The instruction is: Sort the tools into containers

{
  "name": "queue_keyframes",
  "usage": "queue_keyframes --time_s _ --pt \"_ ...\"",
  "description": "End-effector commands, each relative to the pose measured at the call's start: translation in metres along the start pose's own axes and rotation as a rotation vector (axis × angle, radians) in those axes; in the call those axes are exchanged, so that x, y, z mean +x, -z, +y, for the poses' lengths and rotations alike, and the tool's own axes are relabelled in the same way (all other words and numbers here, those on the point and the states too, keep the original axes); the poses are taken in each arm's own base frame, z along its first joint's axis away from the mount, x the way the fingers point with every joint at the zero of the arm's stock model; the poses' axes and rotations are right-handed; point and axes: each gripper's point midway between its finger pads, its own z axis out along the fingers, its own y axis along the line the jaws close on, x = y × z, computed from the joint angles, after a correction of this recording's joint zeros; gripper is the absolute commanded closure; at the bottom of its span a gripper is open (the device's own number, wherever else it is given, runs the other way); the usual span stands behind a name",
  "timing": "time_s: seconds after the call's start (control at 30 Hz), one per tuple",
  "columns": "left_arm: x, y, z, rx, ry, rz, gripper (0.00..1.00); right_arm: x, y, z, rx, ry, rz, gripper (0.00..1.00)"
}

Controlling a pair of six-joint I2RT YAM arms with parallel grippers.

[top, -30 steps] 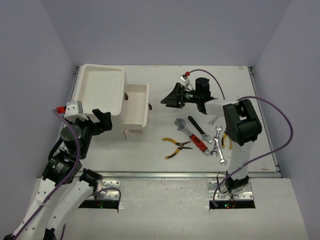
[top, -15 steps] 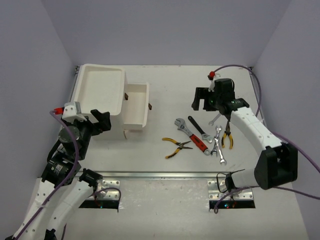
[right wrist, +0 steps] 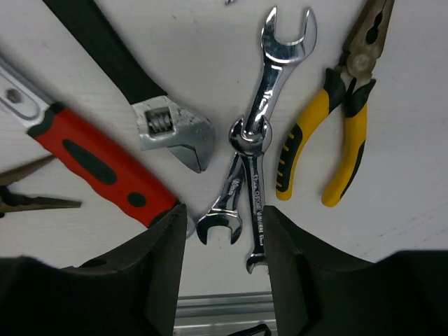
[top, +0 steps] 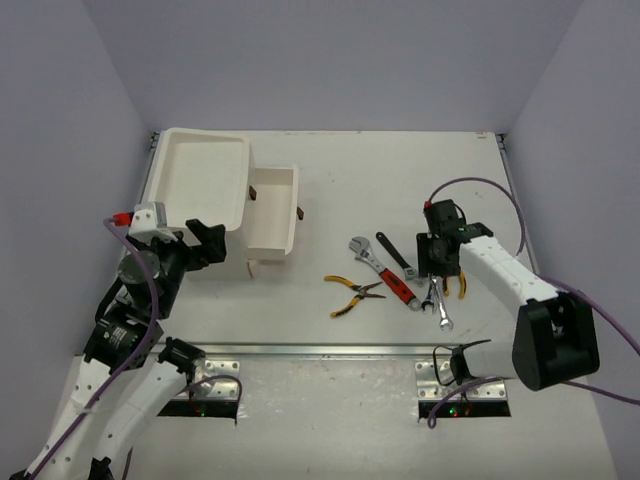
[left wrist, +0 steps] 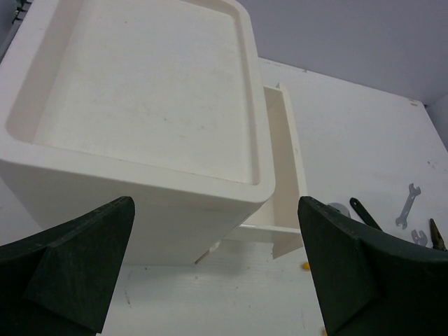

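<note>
The white container stands at the back left with one drawer pulled out to the right. The tools lie in a cluster right of centre: red-handled adjustable wrench, black wrench, small yellow-handled pliers. My right gripper hangs low over the silver spanners. In the right wrist view its jaws stand partly apart, straddling the lower ends of two spanners without touching them; larger yellow-handled pliers lie just to the right. My left gripper is open beside the container, holding nothing.
The black wrench's adjustable head and the red handle lie close to the left finger. A metal rail runs along the table's near edge. Bare white tabletop lies between drawer and tools.
The right arm swung from near the drawer to the right, then dropped over the spanners, and its jaws narrowed. The left arm has stayed put.
</note>
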Motion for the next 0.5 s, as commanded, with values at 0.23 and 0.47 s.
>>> queue_keyframes --time_s 0.23,0.47 --pt "-0.012 -0.002 -0.016 0.074 -0.008 -0.029 0.00 0.049 -0.049 -0.020 0.080 -0.028 0.237 0.65" --pt "-0.013 -0.001 -0.015 0.072 -0.005 -0.034 0.00 0.054 -0.058 -0.023 0.042 -0.065 0.283 0.71"
